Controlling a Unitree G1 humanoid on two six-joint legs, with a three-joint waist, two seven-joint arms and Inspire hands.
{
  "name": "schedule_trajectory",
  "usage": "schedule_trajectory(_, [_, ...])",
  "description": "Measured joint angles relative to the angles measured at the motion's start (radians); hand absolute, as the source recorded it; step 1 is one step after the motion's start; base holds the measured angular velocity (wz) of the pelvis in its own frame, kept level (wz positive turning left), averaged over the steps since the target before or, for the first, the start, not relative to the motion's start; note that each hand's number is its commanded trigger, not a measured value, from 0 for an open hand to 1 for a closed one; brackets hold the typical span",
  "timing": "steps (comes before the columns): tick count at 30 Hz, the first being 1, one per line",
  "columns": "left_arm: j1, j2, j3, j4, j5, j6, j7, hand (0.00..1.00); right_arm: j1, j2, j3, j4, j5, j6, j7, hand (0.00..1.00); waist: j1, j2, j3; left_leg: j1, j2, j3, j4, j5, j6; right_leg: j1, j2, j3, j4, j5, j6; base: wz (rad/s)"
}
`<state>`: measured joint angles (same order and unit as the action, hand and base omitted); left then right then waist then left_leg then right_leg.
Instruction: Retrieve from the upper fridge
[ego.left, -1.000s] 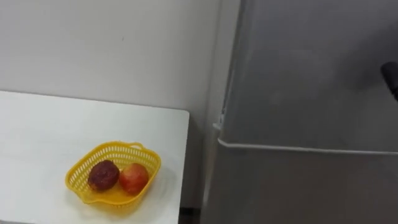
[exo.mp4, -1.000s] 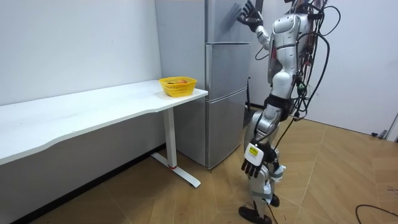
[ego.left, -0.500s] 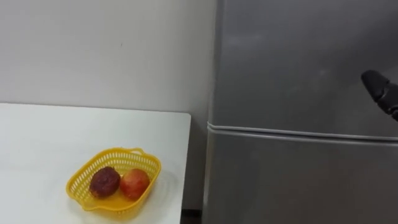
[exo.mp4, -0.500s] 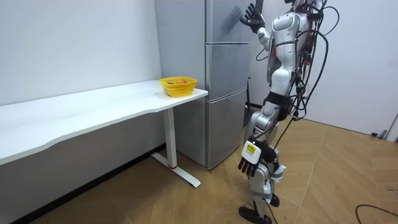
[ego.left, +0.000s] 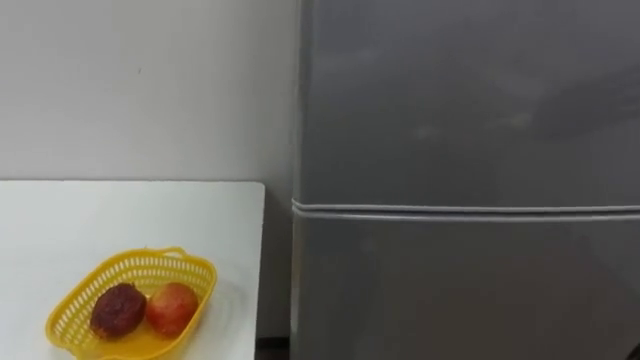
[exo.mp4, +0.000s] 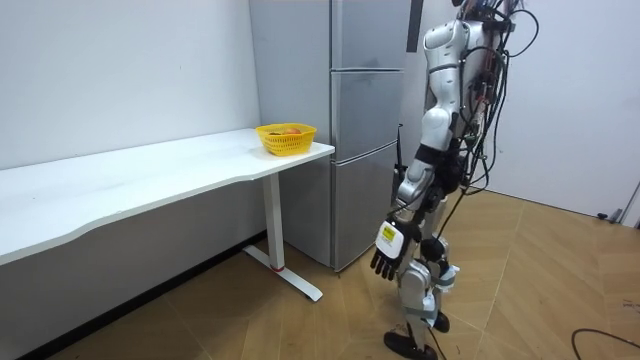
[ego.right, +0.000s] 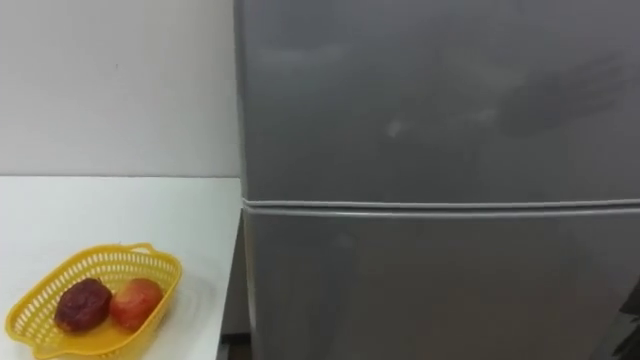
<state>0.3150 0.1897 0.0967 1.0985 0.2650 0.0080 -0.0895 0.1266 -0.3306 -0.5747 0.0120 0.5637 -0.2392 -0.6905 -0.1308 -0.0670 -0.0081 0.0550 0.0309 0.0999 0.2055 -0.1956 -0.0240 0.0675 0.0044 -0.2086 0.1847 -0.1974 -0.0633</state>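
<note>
I have the grey fridge filling the right of the frame, its upper door above the seam. The white table at lower left carries a yellow basket holding two fruits. My left hand hangs at lower centre of the room view, fingers relaxed. My right hand is open.

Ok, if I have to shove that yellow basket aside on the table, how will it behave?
The yellow basket looks like thin open-mesh plastic, so probably light and likely to slide easily on the smooth white table. The dark fruit and red fruit lie loose inside; they may roll and shift the weight if it tilts.
</note>
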Motion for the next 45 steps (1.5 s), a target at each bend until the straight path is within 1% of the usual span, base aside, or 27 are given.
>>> schedule_trajectory(1, [-0.001, 0.0, 0.0, -0.001, -0.001, 0.001, 0.0, 0.0, 0.016, 0.013, -0.001, 0.03, 0.016, 0.0, -0.009, 0.0, -0.001, 0.003, 0.0014, 0.004, 0.0, 0.003, -0.002, 0.0, 0.0, -0.001, 0.0, 0.002, 0.0, 0.0, 0.0, -0.1])
schedule_trajectory(2, [-0.001, -0.001, 0.0, -0.001, -0.002, 0.007, 0.0, 0.0, 0.038, 0.043, -0.002, 0.093, 0.047, 0.006, -0.022, 0.0, -0.001, 0.012, 0.0019, 0.01, 0.0, 0.007, -0.003, 0.0, 0.0, -0.002, 0.0, 0.01, 0.0, -0.003, 0.002, -0.16])
schedule_trajectory(3, [-0.001, -0.003, 0.0, -0.004, -0.02, 0.015, 0.001, 0.0, 0.058, 0.07, 0.001, 0.159, 0.07, 0.018, -0.032, 0.0, 0.0, 0.022, 0.0, 0.016, -0.002, 0.01, -0.004, 0.0, 0.0, -0.002, -0.001, 0.017, 0.0, -0.006, 0.002, -0.18])
schedule_trajectory(4, [0.0, -0.004, 0.0, -0.009, -0.024, 0.018, 0.001, 0.0, 0.066, 0.084, 0.002, 0.192, 0.082, 0.025, -0.034, 0.0, -0.001, 0.026, 0.0007, 0.021, -0.002, 0.011, -0.006, 0.0, 0.0, -0.002, -0.002, 0.018, 0.002, -0.008, 0.002, -0.15])
schedule_trajectory(5, [0.003, -0.004, 0.006, -0.027, -0.031, 0.025, 0.001, 0.0, 0.084, 0.111, 0.002, 0.246, 0.103, 0.042, -0.037, 0.0, -0.003, 0.033, -0.0017, 0.026, -0.003, 0.011, -0.01, 0.0, 0.0, -0.001, -0.003, 0.021, 0.005, -0.012, 0.002, -0.07])
schedule_trajectory(6, [-0.007, -0.004, 0.015, -0.036, -0.035, 0.033, 0.0, 0.0, 0.098, 0.133, 0.008, 0.316, 0.101, 0.054, -0.035, 0.0, -0.002, 0.035, -0.0014, 0.027, -0.003, 0.012, -0.009, 0.0, 0.0, -0.001, -0.003, 0.022, 0.007, -0.014, 0.001, -0.03])
schedule_trajectory(8, [-0.019, -0.008, 0.019, -0.047, -0.039, 0.037, 0.0, 0.0, 0.111, 0.155, 0.034, 0.404, 0.099, 0.07, -0.027, 0.0, 0.0, 0.036, -0.0008, 0.028, -0.002, 0.012, -0.011, 0.0, 0.0, -0.002, -0.002, 0.025, 0.008, -0.014, 0.001, -0.08])
schedule_trajectory(10, [-0.017, -0.015, 0.017, -0.06, -0.039, 0.037, 0.007, 0.0, 0.119, 0.163, 0.107, 0.486, 0.074, 0.08, -0.02, 0.0, 0.008, 0.037, 0.0001, 0.036, -0.002, 0.012, -0.021, 0.0, 0.0, -0.001, 0.003, 0.044, 0.014, -0.015, 0.001, -0.23])
schedule_trajectory(12, [-0.019, -0.016, 0.017, -0.062, -0.038, 0.038, 0.022, 0.0, 0.133, 0.165, 0.201, 0.676, -0.02, 0.083, 0.039, 0.0, 0.011, 0.034, -0.0003, 0.044, -0.004, 0.012, -0.022, 0.0, 0.0, 0.009, 0.001, 0.049, 0.001, -0.015, 0.002, -0.06])
schedule_trajectory(13, [-0.02, -0.016, 0.016, -0.063, -0.038, 0.037, 0.022, 0.0, 0.133, 0.165, 0.221, 0.727, -0.037, 0.089, 0.056, 0.0, 0.016, 0.035, 0.0004, 0.044, -0.005, 0.012, -0.022, 0.0, 0.0, 0.009, 0.0, 0.049, 0.0, -0.016, 0.003, 0.06])
schedule_trajectory(14, [-0.03, -0.017, 0.015, -0.061, -0.038, 0.037, 0.021, 0.0, 0.13, 0.167, 0.259, 0.819, -0.073, 0.107, 0.09, 0.0, 0.028, 0.038, 0.0005, 0.044, -0.007, 0.012, -0.024, 0.0, 0.0, 0.007, -0.002, 0.049, 0.001, -0.016, 0.004, 0.06])
schedule_trajectory(15, [-0.031, -0.019, 0.016, -0.054, -0.038, 0.036, 0.021, 0.0, 0.128, 0.169, 0.283, 0.913, -0.129, 0.125, 0.134, 0.0, 0.031, 0.042, 0.0006, 0.042, -0.008, 0.011, -0.025, 0.0, 0.0, 0.006, -0.003, 0.045, 0.003, -0.015, 0.006, 0.05])
schedule_trajectory(16, [-0.029, -0.019, 0.017, -0.052, -0.037, 0.036, 0.02, 0.0, 0.119, 0.171, 0.291, 0.959, -0.153, 0.134, 0.159, 0.0, 0.036, 0.043, 0.0006, 0.043, -0.008, 0.011, -0.027, 0.0, 0.0, 0.006, -0.004, 0.045, 0.002, -0.015, 0.006, 0.0])
schedule_trajectory(17, [-0.027, -0.02, 0.021, -0.041, -0.036, 0.037, 0.02, 0.0, 0.119, 0.171, 0.308, 1.038, -0.197, 0.155, 0.213, 0.0, 0.049, 0.045, 0.0003, 0.045, -0.008, 0.012, -0.034, 0.0, 0.0, 0.006, -0.003, 0.047, 0.002, -0.015, 0.007, -0.04])
schedule_trajectory(18, [-0.028, -0.02, 0.023, -0.038, -0.027, 0.039, 0.019, 0.0, 0.124, 0.17, 0.324, 1.103, -0.248, 0.177, 0.264, 0.0, 0.056, 0.047, 0.0011, 0.048, -0.008, 0.012, -0.039, 0.0, 0.0, 0.007, -0.003, 0.045, 0.0, -0.015, 0.007, -0.03])
schedule_trajectory(19, [-0.028, -0.021, 0.023, -0.038, -0.021, 0.043, 0.018, 0.0, 0.125, 0.169, 0.337, 1.128, -0.271, 0.185, 0.287, 0.0, 0.058, 0.052, 0.0044, 0.051, -0.008, 0.012, -0.04, 0.0, 0.0, 0.007, -0.003, 0.044, 0.0, -0.015, 0.007, 0.0])
schedule_trajectory(21, [-0.026, -0.023, 0.021, -0.039, -0.016, 0.071, 0.016, 0.0, 0.111, 0.159, 0.398, 1.237, -0.357, 0.223, 0.377, 0.0, 0.06, 0.053, 0.0065, 0.056, -0.008, 0.009, -0.041, 0.0, 0.001, 0.018, -0.003, 0.044, -0.002, -0.016, 0.008, 0.0])
schedule_trajectory(22, [-0.026, -0.023, 0.02, -0.04, -0.016, 0.079, 0.015, 0.0, 0.103, 0.159, 0.409, 1.26, -0.379, 0.235, 0.397, 0.0, 0.06, 0.053, 0.0062, 0.059, -0.009, 0.009, -0.041, 0.0, 0.001, 0.021, -0.004, 0.044, -0.003, -0.017, 0.008, 0.0])
schedule_trajectory(23, [-0.028, -0.023, 0.017, -0.041, -0.016, 0.09, 0.013, 0.0, 0.09, 0.16, 0.434, 1.302, -0.416, 0.259, 0.431, 0.0, 0.06, 0.054, 0.0065, 0.061, -0.009, 0.01, -0.041, 0.0, 0.001, 0.023, -0.004, 0.043, -0.002, -0.02, 0.009, 0.05])
schedule_trajectory(24, [-0.03, -0.024, 0.015, -0.044, -0.016, 0.099, 0.01, 0.0, 0.08, 0.162, 0.445, 1.322, -0.45, 0.284, 0.464, 0.0, 0.06, 0.055, 0.0072, 0.061, -0.009, 0.009, -0.041, 0.0, 0.001, 0.023, -0.005, 0.041, -0.002, -0.02, 0.009, 0.05])
schedule_trajectory(27, [-0.025, -0.025, -0.004, -0.061, -0.015, 0.117, 0.01, 0.0, 0.072, 0.163, 0.468, 1.323, -0.546, 0.324, 0.516, 0.0, 0.06, 0.058, 0.0083, 0.061, -0.009, 0.009, -0.041, 0.0, 0.001, 0.023, -0.004, 0.04, 0.0, -0.02, 0.009, 0.01])
schedule_trajectory(31, [-0.026, -0.025, -0.027, -0.062, -0.016, 0.134, 0.011, 0.0, 0.057, 0.163, 0.486, 1.315, -0.622, 0.348, 0.558, 0.0, 0.061, 0.059, 0.0088, 0.063, -0.009, 0.007, -0.039, 0.0, 0.001, 0.023, -0.003, 0.038, 0.001, -0.02, 0.009, 0.0])
schedule_trajectory(33, [-0.029, -0.026, -0.043, -0.062, -0.016, 0.149, 0.011, 0.0, 0.05, 0.171, 0.524, 1.307, -0.674, 0.365, 0.574, 0.0, 0.067, 0.057, 0.0092, 0.064, -0.008, 0.007, -0.039, 0.0, 0.001, 0.023, -0.003, 0.037, 0.002, -0.02, 0.009, 0.0])
schedule_trajectory(36, [-0.036, -0.03, -0.05, -0.057, -0.016, 0.163, 0.011, 0.0, 0.047, 0.185, 0.533, 1.298, -0.724, 0.381, 0.586, 0.0, 0.086, 0.056, 0.0098, 0.068, -0.008, 0.007, -0.039, 0.0, 0.001, 0.026, -0.003, 0.035, 0.002, -0.02, 0.009, 0.01])
schedule_trajectory(38, [-0.033, -0.033, -0.06, -0.055, -0.016, 0.169, 0.01, 0.0, 0.032, 0.187, 0.534, 1.299, -0.732, 0.394, 0.597, 0.0, 0.093, 0.057, 0.014, 0.076, -0.008, 0.006, -0.04, 0.0, 0.001, 0.033, -0.003, 0.037, 0.001, -0.02, 0.009, 0.0])
schedule_trajectory(41, [-0.032, -0.045, -0.064, -0.055, -0.014, 0.182, 0.006, 0.0, 0.02, 0.188, 0.533, 1.299, -0.731, 0.394, 0.606, 0.0, 0.102, 0.057, 0.0144, 0.076, -0.008, 0.006, -0.04, 0.0, 0.001, 0.036, -0.003, 0.037, 0.0, -0.02, 0.009, 0.0])
schedule_trajectory(45, [-0.033, -0.052, -0.07, -0.056, -0.002, 0.183, -0.014, 0.0, -0.007, 0.188, 0.533, 1.29, -0.731, 0.392, 0.606, 0.0, 0.111, 0.058, 0.0144, 0.075, -0.008, 0.006, -0.039, 0.0, 0.001, 0.035, -0.003, 0.037, -0.001, -0.02, 0.009, 0.0])
